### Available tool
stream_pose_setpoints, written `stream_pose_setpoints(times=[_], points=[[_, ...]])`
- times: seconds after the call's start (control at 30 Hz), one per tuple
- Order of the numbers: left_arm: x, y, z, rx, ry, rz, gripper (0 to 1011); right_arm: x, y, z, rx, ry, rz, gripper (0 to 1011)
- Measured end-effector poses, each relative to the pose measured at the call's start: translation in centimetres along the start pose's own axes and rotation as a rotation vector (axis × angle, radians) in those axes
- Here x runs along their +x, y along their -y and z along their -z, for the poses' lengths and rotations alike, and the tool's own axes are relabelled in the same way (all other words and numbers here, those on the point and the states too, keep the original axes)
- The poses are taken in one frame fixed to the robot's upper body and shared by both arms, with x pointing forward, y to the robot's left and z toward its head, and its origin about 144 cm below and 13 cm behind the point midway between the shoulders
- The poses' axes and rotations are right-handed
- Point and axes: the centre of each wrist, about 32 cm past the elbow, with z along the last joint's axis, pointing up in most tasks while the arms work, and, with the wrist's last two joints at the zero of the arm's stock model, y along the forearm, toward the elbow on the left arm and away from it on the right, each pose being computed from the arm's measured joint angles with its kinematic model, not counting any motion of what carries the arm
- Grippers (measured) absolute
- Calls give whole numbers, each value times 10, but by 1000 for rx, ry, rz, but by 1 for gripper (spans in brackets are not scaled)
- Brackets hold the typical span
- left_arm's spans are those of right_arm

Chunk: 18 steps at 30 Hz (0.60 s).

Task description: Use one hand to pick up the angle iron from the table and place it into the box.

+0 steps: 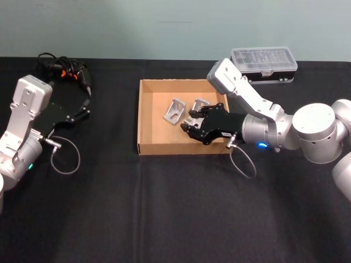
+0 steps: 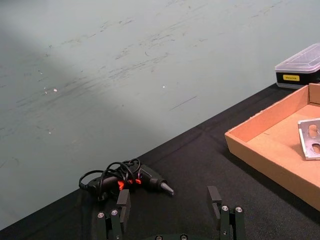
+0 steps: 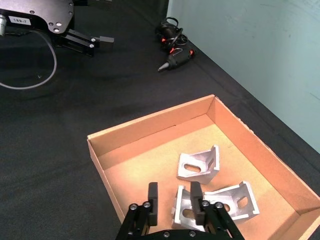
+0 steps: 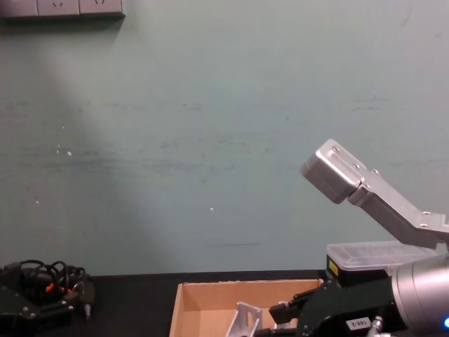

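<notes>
The right gripper hangs over the right half of the box, reaching in from the box's right wall. Its two fingers stand apart and nothing is between them; it has released, it grips nothing. Directly under the fingertips, and a little toward the right wall, lie two angle irons close together: one just below the gripper, and a second one touching or nearly touching it, nearer the right wall. A third angle iron sits apart from these, more toward the middle of the box floor. In the head view two of them can be told: the middle one and one at the fingers.

So the box holds three angle irons, all on its floor and none on its rim. No angle iron can be seen on the table. I judge that the placing is done for this piece and the coming move is only to lift the right gripper straight up out of the box, keeping clear of the right wall.

The left gripper is parked near the table's left edge, well apart from the box, its fingers spread and empty. Behind it, toward the far left corner, lies a small black tool with a coiled cable. A black plastic case with a clear lid stands beyond the box's far right corner.
</notes>
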Motion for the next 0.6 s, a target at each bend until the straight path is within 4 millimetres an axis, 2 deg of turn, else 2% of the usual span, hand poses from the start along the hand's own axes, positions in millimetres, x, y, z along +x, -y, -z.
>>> stream_pose_setpoints(times=[0.07,0.13,0.17,0.2,0.3,0.33,0.6], points=[[0,0,0,0,0,0,1000,0,0,0,0,-1,1,478],[0,0,0,0,0,0,1000,0,0,0,1,-1,2,510],[0,0,0,0,0,0,1000,0,0,0,2,-3,3,580],[0,0,0,0,0,0,1000,0,0,1,3,-3,4,580],[0,0,0,0,0,0,1000,0,2,0,18,-3,11,700],[0,0,0,0,0,0,1000,0,2,0,22,-3,14,700],[0,0,0,0,0,0,1000,-1,8,-6,106,-4,73,950]])
